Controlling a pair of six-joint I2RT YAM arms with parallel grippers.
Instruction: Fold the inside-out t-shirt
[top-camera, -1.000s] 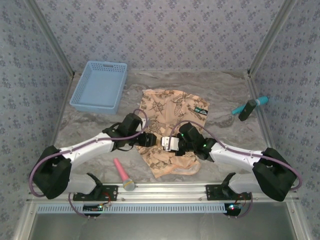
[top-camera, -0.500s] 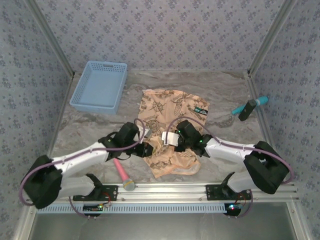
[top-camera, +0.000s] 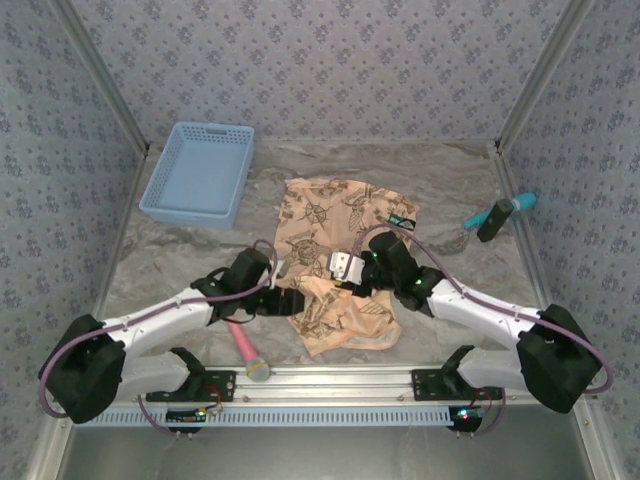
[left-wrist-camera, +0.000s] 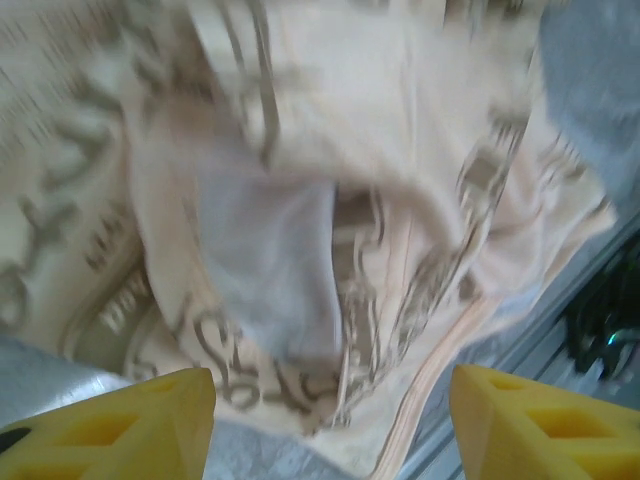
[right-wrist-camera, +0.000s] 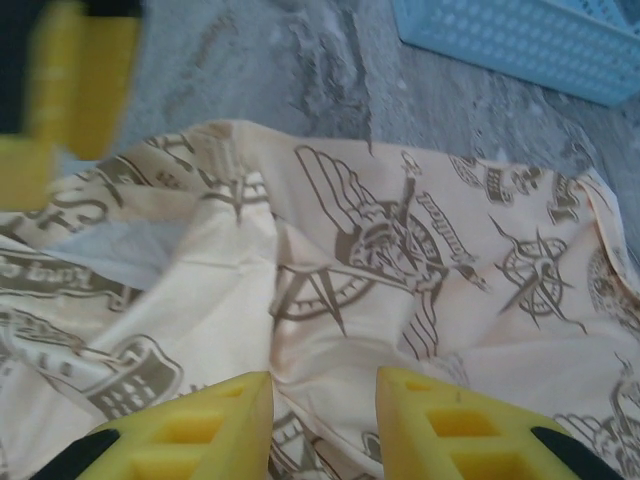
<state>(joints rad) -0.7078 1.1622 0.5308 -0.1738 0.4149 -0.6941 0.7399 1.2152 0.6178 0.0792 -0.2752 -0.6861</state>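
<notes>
Inside-out t-shirt (top-camera: 335, 215) on marbled grey table (top-camera: 440, 185), patterned walls (top-camera: 320, 60) around, left hand (left-wrist-camera: 330, 390) and right hand (right-wrist-camera: 322, 385) apart.

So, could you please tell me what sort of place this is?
Probably a robot test booth, not a home: patterned wall panels in a metal frame enclose a marble-look tabletop, with left arm and right arm bolted to a rail at its near edge.

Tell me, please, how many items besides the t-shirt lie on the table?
3: blue basket far left, pink-handled tool by the near rail, teal-handled tool far right; others may be hidden.
</notes>
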